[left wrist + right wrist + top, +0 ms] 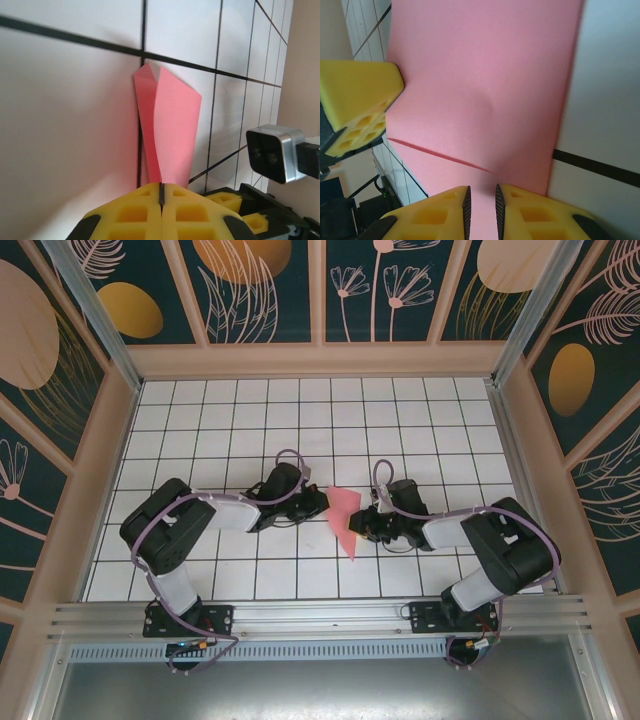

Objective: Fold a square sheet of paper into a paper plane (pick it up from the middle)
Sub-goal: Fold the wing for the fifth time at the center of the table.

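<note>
sheet (170, 130) foot: behind left fingers (130, 216) | sheet top: cut off, right wrist view

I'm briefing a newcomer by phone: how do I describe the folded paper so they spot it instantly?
On the white grid-tiled table, look near the centre, where the left gripper and right gripper meet. Pinched in the left one is a folded pink-red paper sheet, a pointed triangle; nothing else there is pink.
</note>
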